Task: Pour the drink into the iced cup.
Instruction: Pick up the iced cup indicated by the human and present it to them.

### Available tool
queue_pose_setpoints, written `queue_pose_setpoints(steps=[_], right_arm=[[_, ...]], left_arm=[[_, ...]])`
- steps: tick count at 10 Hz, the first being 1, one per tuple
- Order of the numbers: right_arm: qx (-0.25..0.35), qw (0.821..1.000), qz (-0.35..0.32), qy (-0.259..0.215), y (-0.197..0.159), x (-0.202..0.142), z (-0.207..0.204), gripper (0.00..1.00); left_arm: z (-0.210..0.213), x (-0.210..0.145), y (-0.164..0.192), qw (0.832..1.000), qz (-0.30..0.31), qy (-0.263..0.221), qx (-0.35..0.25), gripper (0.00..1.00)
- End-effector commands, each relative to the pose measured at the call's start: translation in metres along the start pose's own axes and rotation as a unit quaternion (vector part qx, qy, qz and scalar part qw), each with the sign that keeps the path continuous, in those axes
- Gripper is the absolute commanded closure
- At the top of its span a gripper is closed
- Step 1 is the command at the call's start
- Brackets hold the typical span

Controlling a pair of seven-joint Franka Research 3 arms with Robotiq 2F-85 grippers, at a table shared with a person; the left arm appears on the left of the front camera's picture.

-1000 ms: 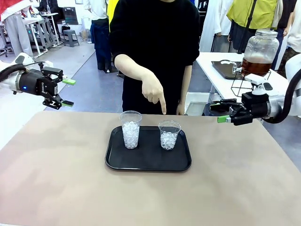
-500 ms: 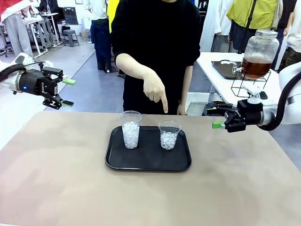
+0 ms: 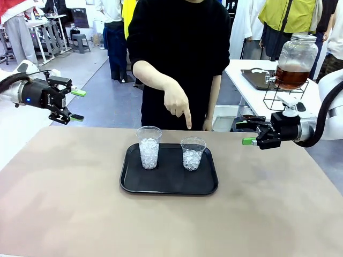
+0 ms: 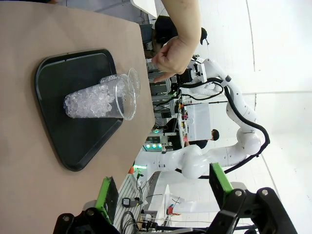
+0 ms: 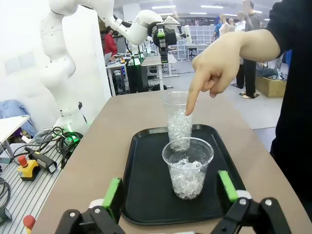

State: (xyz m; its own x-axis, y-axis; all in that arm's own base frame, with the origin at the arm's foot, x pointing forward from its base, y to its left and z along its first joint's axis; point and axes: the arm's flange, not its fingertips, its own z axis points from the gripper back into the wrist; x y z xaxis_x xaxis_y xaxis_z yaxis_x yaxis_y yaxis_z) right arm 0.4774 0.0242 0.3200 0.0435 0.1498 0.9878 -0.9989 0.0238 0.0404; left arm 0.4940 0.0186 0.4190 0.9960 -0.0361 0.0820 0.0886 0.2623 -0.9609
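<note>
Person's hand [image 3: 176, 103] points at shorter iced cup [image 3: 193, 153], upright on tray [image 3: 127, 184] | cup lies centreward of your right gripper [image 3: 244, 133], nearer than left gripper [image 3: 78, 105] | all 2 jaw pairs gape wide, empty.

There's the left end effector [image 3: 77, 105]: black body, green pads [image 3: 79, 92], with a small blue light [image 3: 28, 99] and a black cable [image 3: 13, 80] just behind it. The right end effector [image 3: 245, 133] is the same black and green, with a rounded white arm [image 3: 335, 91] behind it. The person wears a black top [image 3: 179, 48] with elbow-length sleeves [image 3: 138, 48].
</note>
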Motion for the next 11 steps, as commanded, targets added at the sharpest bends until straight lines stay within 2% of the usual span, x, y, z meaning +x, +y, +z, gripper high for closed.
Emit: queue_pose_setpoints(steps=[1, 3, 7, 11], right_arm=[[0.0, 1.0, 0.0, 0.0, 0.0, 0.0, 0.0, 0.0], [-0.027, 0.999, 0.02, -0.014, 0.012, -0.024, -0.013, 0.0], [-0.034, 0.999, 0.021, -0.021, 0.04, -0.065, -0.04, 0.0], [-0.013, 1.0, 0.005, -0.009, 0.041, -0.066, -0.068, 0.0]], left_arm=[[0.0, -0.002, -0.001, 1.0, 0.004, -0.003, -0.002, 0.0], [0.0, -0.002, -0.001, 1.0, 0.004, -0.003, -0.002, 0.0], [0.0, -0.002, -0.001, 1.0, 0.004, -0.003, -0.002, 0.0], [0.0, -0.002, -0.001, 1.0, 0.004, -0.003, -0.002, 0.0]])
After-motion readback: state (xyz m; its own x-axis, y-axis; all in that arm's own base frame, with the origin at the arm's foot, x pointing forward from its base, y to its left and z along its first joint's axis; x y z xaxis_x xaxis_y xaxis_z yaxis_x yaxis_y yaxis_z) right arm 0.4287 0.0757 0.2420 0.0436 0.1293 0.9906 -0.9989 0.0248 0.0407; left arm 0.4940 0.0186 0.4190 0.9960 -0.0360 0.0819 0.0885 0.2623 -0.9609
